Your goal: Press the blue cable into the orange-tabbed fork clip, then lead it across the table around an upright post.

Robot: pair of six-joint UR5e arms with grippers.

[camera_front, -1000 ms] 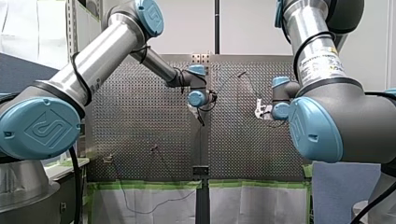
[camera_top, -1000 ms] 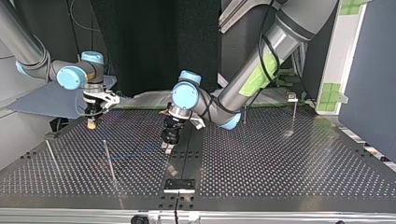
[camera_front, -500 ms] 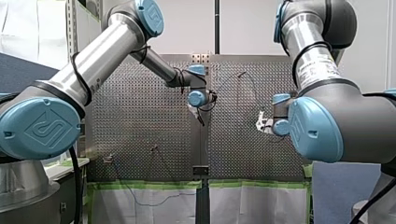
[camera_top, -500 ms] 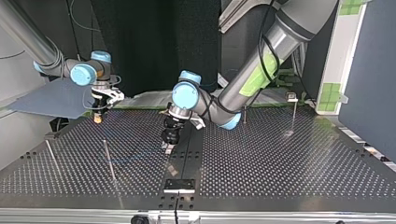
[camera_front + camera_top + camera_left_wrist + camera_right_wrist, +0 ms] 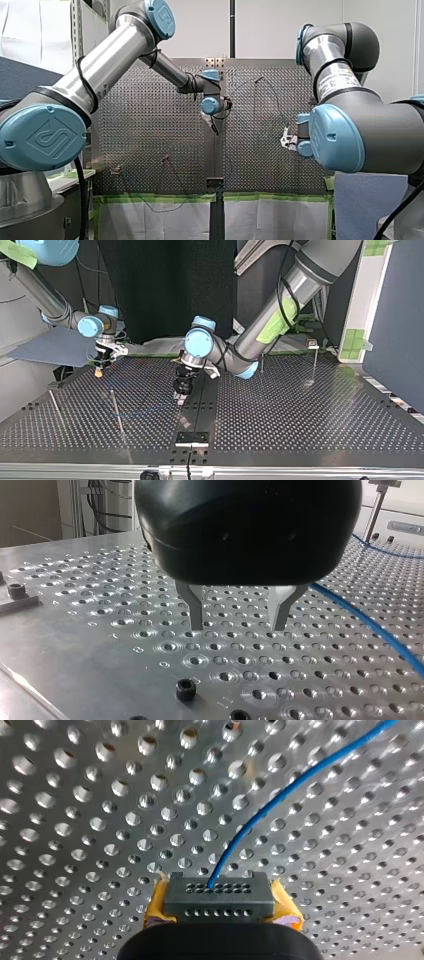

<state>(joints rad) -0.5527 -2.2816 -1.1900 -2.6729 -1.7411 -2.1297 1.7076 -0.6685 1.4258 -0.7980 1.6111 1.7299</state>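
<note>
Our right end effector [image 5: 220,902] is clamped on a grey block at the end of the blue cable [image 5: 280,795], which runs ahead toward one o'clock over the table [image 5: 75,820]. Our left end effector [image 5: 238,626] hovers empty, jaws apart.

Beyond the perforated metal table [image 5: 150,130], we see a plain white wall [image 5: 270,30] in the front view, with a black pole [image 5: 232,27] rising against it. Green tape [image 5: 150,198] runs along the table's lower edge in that view, above white sheeting [image 5: 165,222]. From across the table, we face a black curtain [image 5: 165,285]. At the top view's right stand a white upright [image 5: 365,295] patched with green tape squares and a blue-grey panel [image 5: 395,315].
</note>
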